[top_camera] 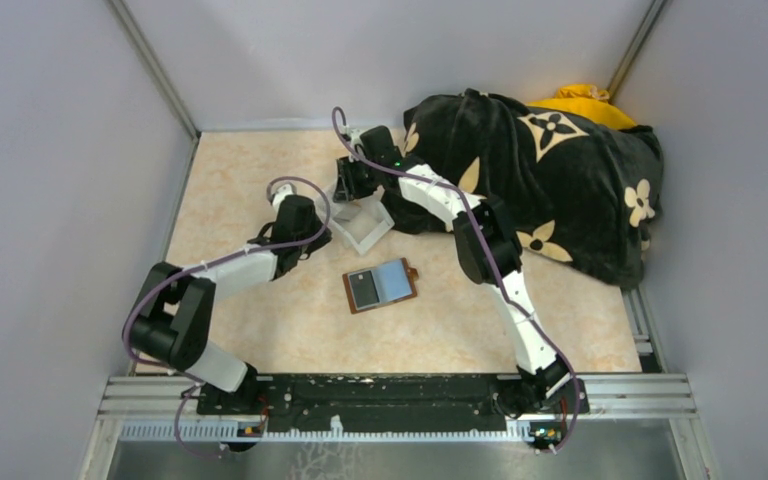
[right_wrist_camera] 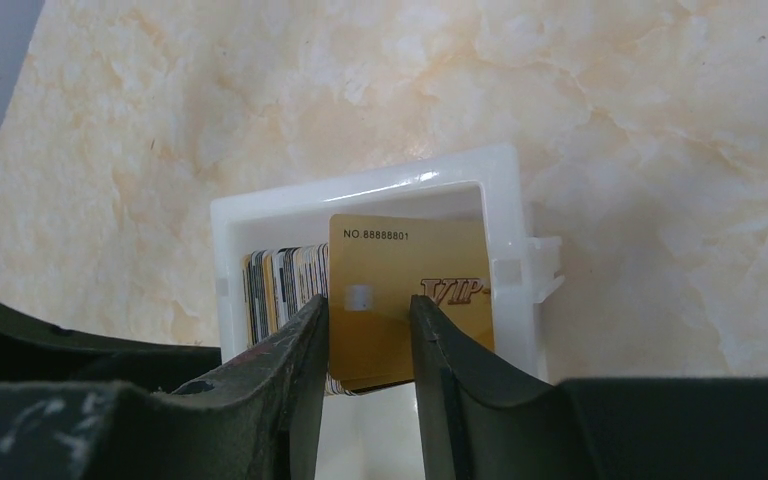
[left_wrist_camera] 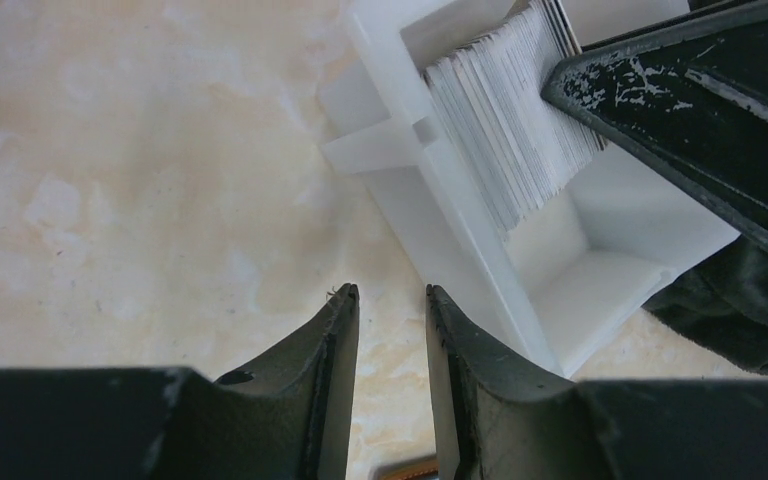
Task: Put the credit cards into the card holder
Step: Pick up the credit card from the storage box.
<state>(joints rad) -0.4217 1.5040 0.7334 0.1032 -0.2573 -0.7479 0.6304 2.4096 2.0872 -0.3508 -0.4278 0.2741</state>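
Note:
The card holder (top_camera: 352, 303) lies open on the table in the top view, brown-edged, with a light blue card (top_camera: 396, 281) on its right half. A stack of credit cards (left_wrist_camera: 515, 110) stands on edge in a white tray (top_camera: 372, 232). The front one is a gold VIP card (right_wrist_camera: 410, 270) leaning towards the right wrist camera. My right gripper (right_wrist_camera: 368, 305) hangs over the tray, open a little; the gold card sits beyond its fingertips, not between them. Open by a narrow gap, my left gripper (left_wrist_camera: 391, 295) is over bare table beside the tray's left wall, holding nothing.
A black blanket with a tan flower pattern (top_camera: 550, 180) is heaped at the back right, just to the right of the tray, with something yellow (top_camera: 585, 100) behind it. Grey walls close in the table on three sides. The right arm's finger (left_wrist_camera: 700, 110) shows in the left wrist view.

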